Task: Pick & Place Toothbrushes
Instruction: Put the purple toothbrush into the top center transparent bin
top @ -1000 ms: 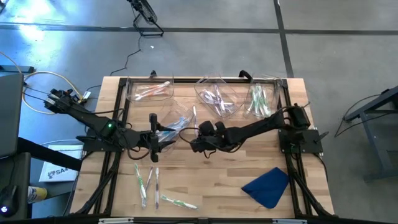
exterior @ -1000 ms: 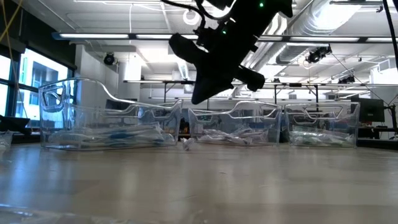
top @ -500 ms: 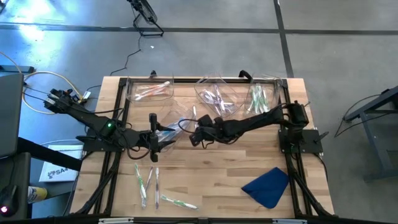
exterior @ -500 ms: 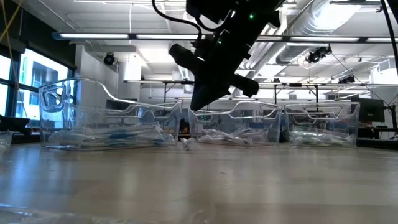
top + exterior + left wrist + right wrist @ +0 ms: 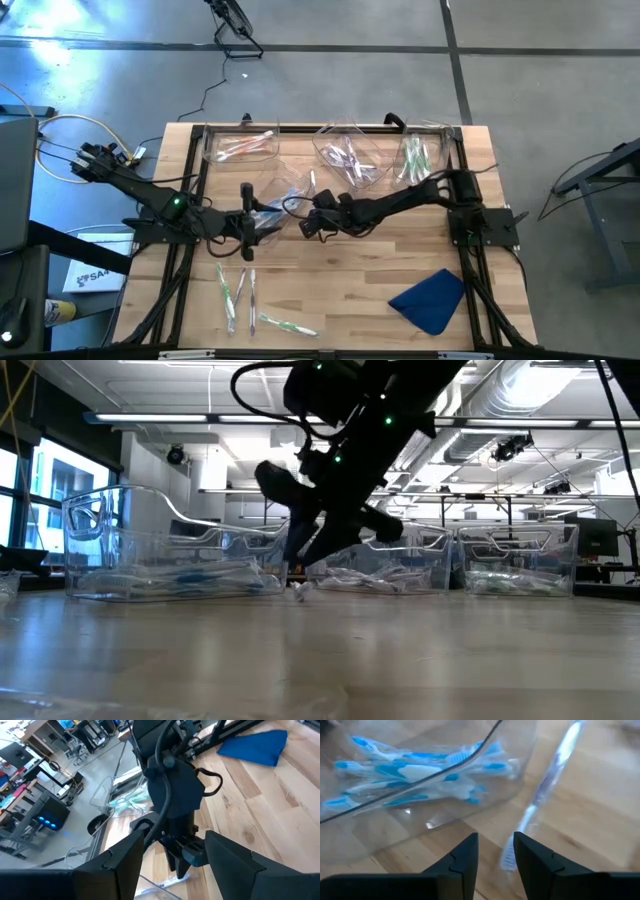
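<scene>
On the wooden surface (image 5: pixel 380 270), your right end effector (image 5: pixel 492 852), fingers parted and empty, points at the purple toothbrush (image 5: pixel 547 787) lying just ahead, lengthwise away, beside the bin (image 5: pixel 410 810).

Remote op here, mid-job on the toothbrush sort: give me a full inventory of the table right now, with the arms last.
Clear bins: four; three along the far edge, one nearer the middle.
Pink toothbrushes: several, in the far-left bin.
Purple toothbrushes: several, in the far-middle bin.
Green toothbrushes: several, in the far-right bin.
Blue toothbrushes: several, in the middle bin.
Purple toothbrush: one, on the wood beside the blue bin.
Loose toothbrushes: about four, greenish and whitish, near-left on the table.
Blue cloth: one, near-right corner.
Table: light wood.
Left gripper: open, beside the blue bin.
Right gripper: partly open, over the lone purple brush.
</scene>
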`<state>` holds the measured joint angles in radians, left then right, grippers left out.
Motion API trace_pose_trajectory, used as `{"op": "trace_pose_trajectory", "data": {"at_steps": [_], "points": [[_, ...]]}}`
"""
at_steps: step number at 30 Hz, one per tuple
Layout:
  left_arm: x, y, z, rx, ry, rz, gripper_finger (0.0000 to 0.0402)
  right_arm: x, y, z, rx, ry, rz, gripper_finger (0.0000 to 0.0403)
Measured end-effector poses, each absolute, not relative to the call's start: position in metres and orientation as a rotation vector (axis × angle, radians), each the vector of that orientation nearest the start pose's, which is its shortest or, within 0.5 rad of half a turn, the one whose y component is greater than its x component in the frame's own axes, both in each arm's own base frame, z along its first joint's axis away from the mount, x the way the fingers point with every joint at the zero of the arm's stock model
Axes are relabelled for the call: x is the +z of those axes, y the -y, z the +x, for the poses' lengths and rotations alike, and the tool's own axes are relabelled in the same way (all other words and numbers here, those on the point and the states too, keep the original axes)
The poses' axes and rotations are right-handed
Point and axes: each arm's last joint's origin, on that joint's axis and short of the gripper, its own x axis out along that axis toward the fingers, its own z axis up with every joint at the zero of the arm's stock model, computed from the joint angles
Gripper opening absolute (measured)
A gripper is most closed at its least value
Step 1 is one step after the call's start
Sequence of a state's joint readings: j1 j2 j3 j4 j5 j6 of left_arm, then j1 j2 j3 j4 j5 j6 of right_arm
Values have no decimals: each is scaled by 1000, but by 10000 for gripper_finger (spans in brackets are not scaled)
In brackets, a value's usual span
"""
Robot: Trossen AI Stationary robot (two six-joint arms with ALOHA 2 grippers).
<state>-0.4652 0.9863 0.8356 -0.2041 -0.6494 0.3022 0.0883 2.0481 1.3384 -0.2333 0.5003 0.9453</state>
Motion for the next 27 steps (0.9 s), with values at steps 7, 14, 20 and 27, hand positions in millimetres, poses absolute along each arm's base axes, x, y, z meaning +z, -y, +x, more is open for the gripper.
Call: {"op": "trace_pose_trajectory", "data": {"at_steps": [7,14,20,27], "points": [[314,79,196,129,-335,489,207,137,-15,423,-776,-665,657,118],[314,79,196,129,-338,491,207,122,-15,424,-794,-695,709,118],[313,79,196,130,-342,493,207,120,-14,423,-790,-710,707,112],[313,79,196,130,-342,494,207,120,-10,423,-791,-717,689,80]]}}
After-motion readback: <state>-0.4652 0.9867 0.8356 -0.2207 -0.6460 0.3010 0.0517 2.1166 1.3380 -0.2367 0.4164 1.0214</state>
